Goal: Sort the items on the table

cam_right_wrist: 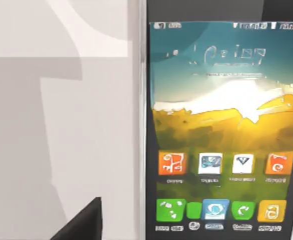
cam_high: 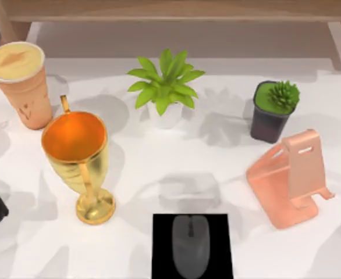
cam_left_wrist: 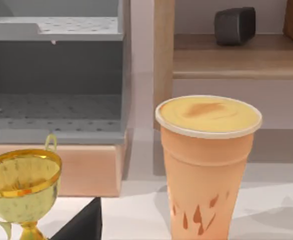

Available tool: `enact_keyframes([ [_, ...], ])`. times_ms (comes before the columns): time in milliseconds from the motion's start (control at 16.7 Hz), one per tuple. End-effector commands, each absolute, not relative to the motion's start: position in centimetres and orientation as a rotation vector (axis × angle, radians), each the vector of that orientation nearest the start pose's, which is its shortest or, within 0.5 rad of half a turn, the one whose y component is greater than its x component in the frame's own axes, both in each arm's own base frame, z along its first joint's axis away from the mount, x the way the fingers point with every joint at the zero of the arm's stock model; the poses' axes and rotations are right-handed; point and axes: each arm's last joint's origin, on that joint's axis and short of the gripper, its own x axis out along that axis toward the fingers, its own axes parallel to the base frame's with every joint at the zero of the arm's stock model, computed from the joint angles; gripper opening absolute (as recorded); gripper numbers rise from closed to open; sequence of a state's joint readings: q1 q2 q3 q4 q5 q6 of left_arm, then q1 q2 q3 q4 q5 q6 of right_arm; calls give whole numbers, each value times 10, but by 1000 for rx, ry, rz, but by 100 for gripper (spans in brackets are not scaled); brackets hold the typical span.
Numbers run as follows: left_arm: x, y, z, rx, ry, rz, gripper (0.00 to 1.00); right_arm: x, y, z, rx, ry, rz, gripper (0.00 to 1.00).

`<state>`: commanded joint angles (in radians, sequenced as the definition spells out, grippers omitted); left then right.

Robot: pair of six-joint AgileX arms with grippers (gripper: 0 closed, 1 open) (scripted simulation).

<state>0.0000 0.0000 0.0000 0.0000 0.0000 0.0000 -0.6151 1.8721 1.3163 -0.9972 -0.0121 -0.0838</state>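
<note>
Smartphone (cam_right_wrist: pixel 221 135) cropped at frame edges

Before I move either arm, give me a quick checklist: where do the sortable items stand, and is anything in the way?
1. Mouse lying flat on the black pad at the near edge of the table: ok.
2. Cup upright at the far left, creamy top intact: ok.
3. Goblet close beside the cup, a possible obstacle to a left-arm reach: not ok.
4. Phone standing upright and close in the right wrist view: ok; its place on the table: cannot tell.
5. Pink stand at the right, nothing on it: ok.
6. Either tool open or shut: cannot tell.
</note>
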Motion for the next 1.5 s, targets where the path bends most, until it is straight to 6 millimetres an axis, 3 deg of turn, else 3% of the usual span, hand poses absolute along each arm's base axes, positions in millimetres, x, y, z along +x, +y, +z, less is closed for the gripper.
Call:
enact_keyframes([
  [240,106,-1,160,0,0,0,100,285,-196,170,415,1513,-405,100],
  [660,106,-1,160,0,0,0,100,286,-197,108,415,1507,-407,100],
  [900,106,-1,160,0,0,0,100,286,-197,105,416,1510,-406,100],
  [1500,106,-1,160,0,0,0,100,286,-197,105,416,1510,-406,25],
])
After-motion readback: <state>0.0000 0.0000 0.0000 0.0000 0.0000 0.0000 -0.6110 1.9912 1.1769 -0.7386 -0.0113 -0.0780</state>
